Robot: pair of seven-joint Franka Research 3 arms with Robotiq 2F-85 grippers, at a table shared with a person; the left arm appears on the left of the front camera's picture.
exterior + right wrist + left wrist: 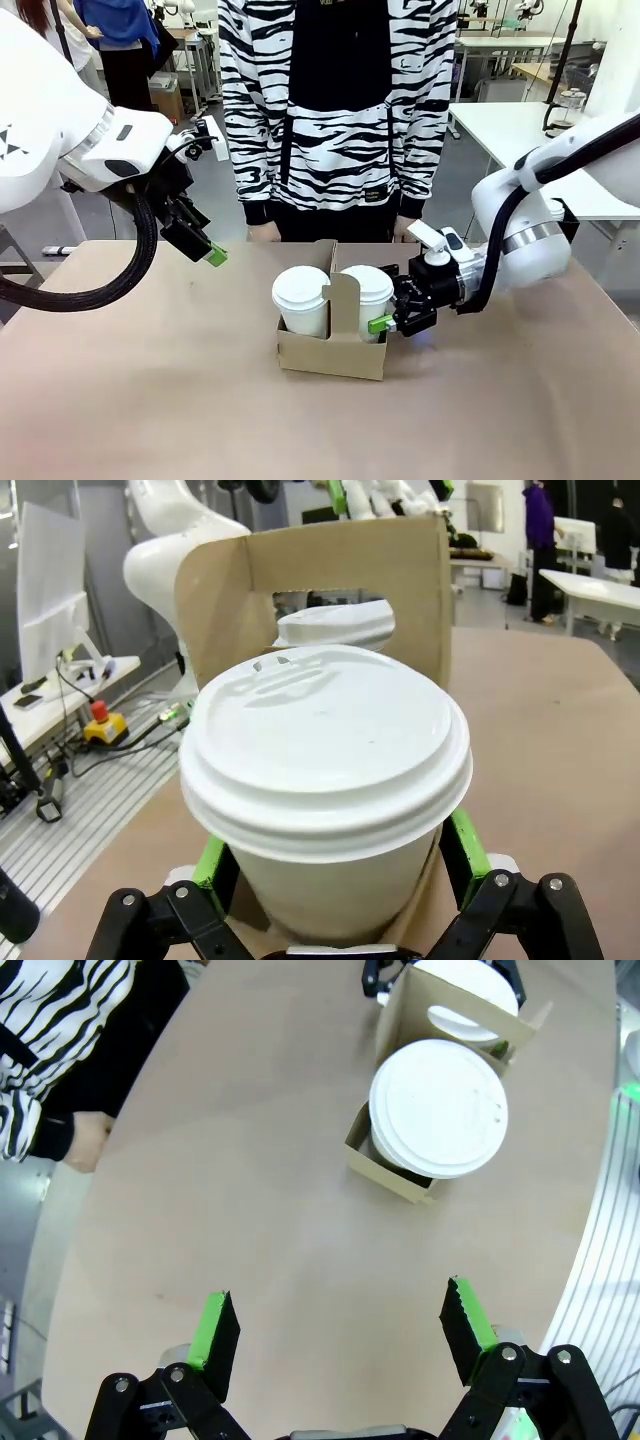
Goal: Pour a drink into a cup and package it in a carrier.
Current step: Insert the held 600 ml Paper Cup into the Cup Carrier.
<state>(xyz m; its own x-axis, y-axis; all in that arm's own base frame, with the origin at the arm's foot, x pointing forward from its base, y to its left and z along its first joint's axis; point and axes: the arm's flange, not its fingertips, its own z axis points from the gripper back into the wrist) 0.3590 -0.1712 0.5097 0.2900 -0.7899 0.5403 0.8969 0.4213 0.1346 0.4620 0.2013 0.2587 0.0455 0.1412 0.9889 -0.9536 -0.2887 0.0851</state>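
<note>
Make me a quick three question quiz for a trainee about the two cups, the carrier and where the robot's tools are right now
1. True or false: both pockets of the carrier hold a lidded cup.
2. Which tool has its fingers on either side of a cup? A) left tool B) right tool C) neither
3. Fill in: the left tool hangs above the table with its jaws ____.

Key
1. True: the left cup and right cup both sit in it, either side of the handle tab.
2. B: the right tool straddles the right cup, pads beside its wall.
3. Open, with nothing between them.
</note>
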